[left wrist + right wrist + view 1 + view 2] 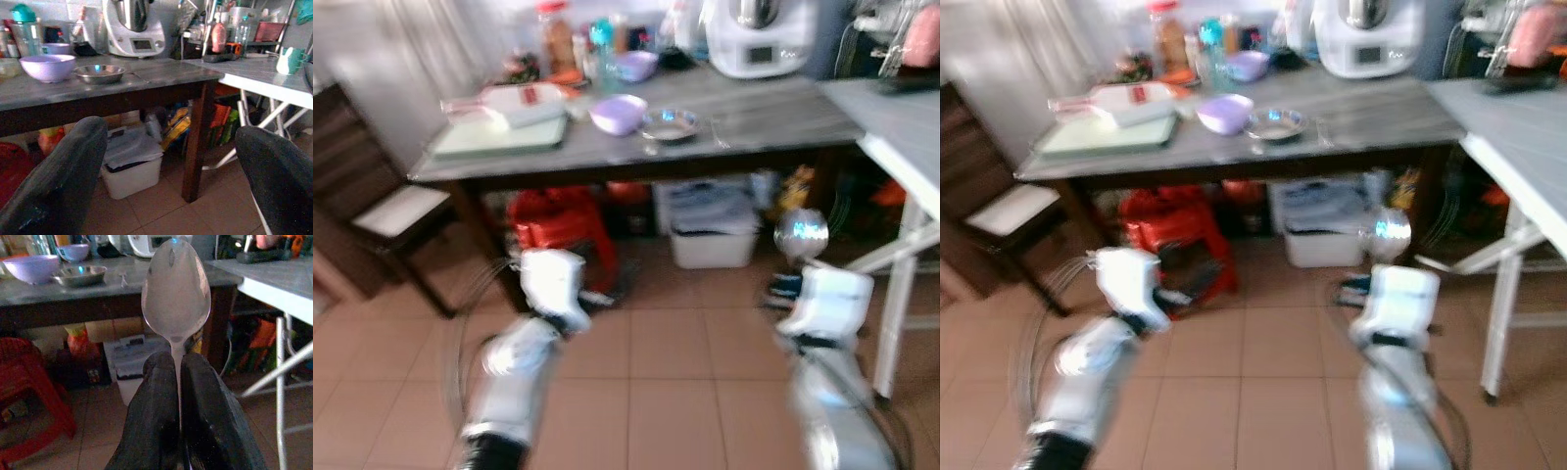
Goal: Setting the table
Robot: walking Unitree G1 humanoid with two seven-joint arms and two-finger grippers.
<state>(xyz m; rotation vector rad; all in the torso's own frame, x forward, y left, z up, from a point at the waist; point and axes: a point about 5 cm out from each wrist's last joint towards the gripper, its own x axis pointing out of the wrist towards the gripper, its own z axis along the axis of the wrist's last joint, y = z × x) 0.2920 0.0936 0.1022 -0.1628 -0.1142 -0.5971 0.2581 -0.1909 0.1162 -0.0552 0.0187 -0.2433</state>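
Before the table (783, 122), right gripper (178, 377) pinches a spoon (176, 293) (left gripper (171, 161) gapes wide).

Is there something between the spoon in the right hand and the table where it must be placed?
Nothing visible blocks it. The right hand holds the spoon upright over open floor, short of the table; bare tabletop lies beside the metal bowl.

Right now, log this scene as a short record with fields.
setting: kitchen, tiled floor, view blurred
right tool: shut on spoon, bowl end pointing away from the wrist, above table height
left tool: open, holding nothing, facing the table
dark table: purple bowl beside metal bowl, both near the front edge
under table: red stool, white bin
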